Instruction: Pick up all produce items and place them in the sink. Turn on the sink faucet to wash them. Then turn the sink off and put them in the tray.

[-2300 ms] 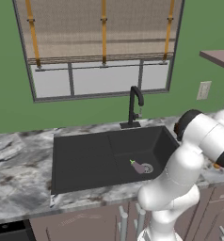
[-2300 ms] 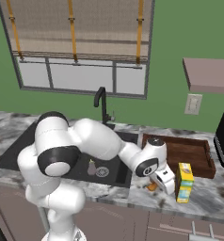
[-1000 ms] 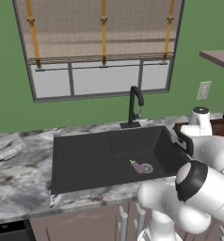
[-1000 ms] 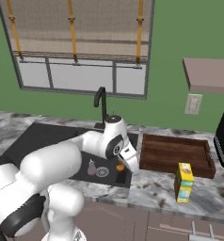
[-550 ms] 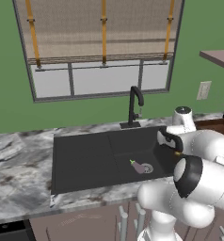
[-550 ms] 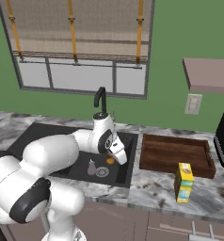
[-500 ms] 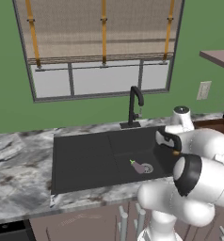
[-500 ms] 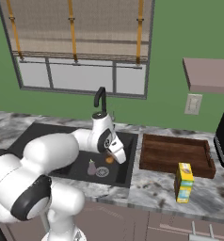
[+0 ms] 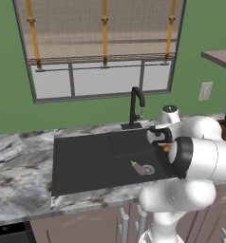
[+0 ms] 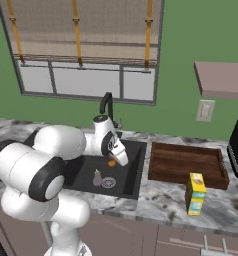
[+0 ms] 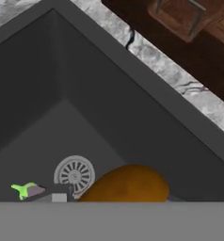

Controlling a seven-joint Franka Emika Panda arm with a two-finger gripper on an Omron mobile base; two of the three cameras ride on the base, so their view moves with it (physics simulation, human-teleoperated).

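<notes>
Centre frame, the gripper [image 10: 112, 161], clamped on the orange [image 10: 111, 162], has swung from counter to sink [image 10: 133, 182] (purple piece [image 10: 97, 178] already in).

The wall [image 9: 5, 71] is plain green. A window [image 9: 103, 50] sits in it, a tan blind [image 9: 103, 28] with orange straps covering its upper half, pale panes below. A grey marbled counter [image 9: 20, 166] runs under it, with brown cabinet fronts [image 10: 141, 237] beneath. A shelf [image 10: 221, 80] hangs at the right, above a white outlet [image 10: 205, 110]. Light is even and soft.
</notes>
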